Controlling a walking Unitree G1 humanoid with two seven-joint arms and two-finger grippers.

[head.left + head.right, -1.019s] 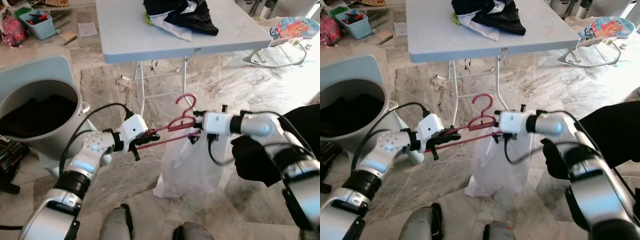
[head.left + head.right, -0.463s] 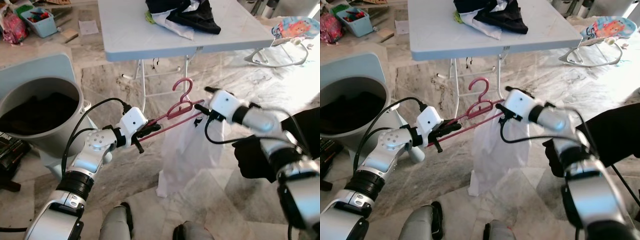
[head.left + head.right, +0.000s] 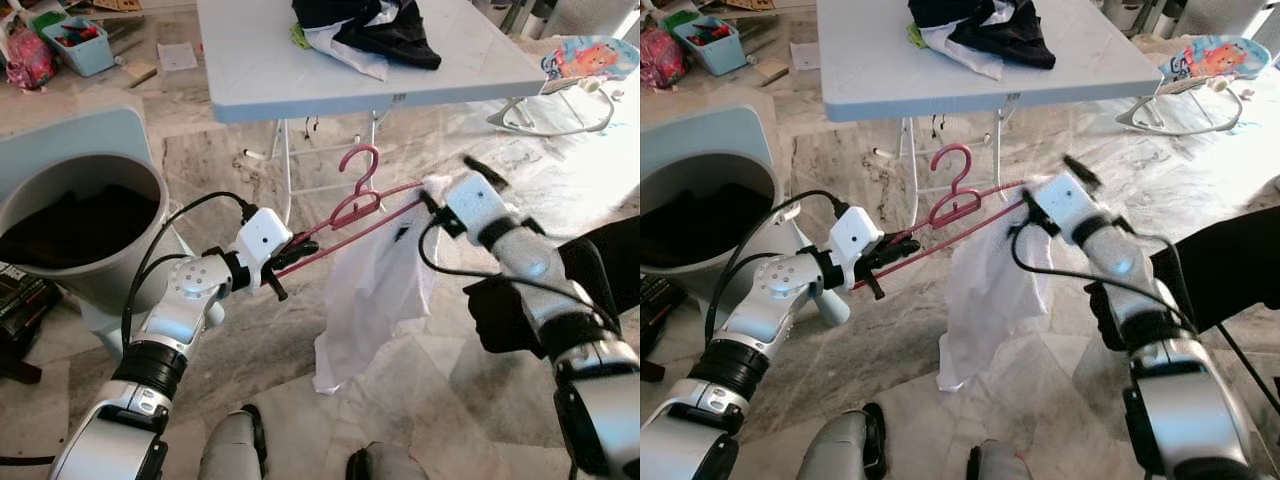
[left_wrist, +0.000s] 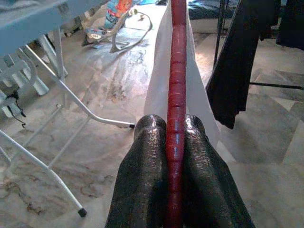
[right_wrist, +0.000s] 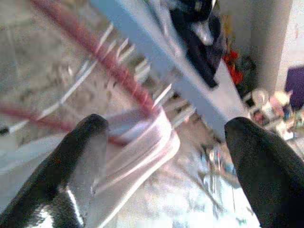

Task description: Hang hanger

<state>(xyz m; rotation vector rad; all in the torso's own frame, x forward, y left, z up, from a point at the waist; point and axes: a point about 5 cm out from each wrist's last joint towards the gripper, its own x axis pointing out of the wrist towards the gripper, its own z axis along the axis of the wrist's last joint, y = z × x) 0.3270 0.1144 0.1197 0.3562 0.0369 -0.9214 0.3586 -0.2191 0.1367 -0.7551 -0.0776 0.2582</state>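
**Hanger held in mid-air with a white garment on it**

Hanger (image 3: 345, 215), red and slim, was held out in front of us above a marble floor (image 3: 250, 330), with a white garment (image 3: 375, 290) draped from its far end. We go from the largest things to the smallest.

Behind the hanger stood a pale blue folding table (image 3: 280, 70) with dark clothes (image 3: 385, 25) heaped on it. At our left sat a grey bin (image 3: 75, 225) with dark laundry inside. A baby bouncer (image 3: 580, 60) lay further off at our right.

We judged the main risk to be the garment sliding off. It hung from one end only, bunched near the right gripper (image 3: 445, 195), and the hanger sloped upward toward that side. A quick swing could have shaken the cloth loose. The hook (image 3: 362, 165) pointed up with no rail near it that we could see, so a long carry lay ahead, and the thin bar could have twisted in a one-sided hold.

Our left gripper (image 3: 290, 255) was clamped on the low end of the hanger; the left wrist view showed both black fingers (image 4: 147, 190) pressed against the red bar. Our right gripper sat just beside the high end, where the cloth gathered. Its fingers (image 5: 83, 156) were spread wide, with the bar and cloth between them but not pinched.
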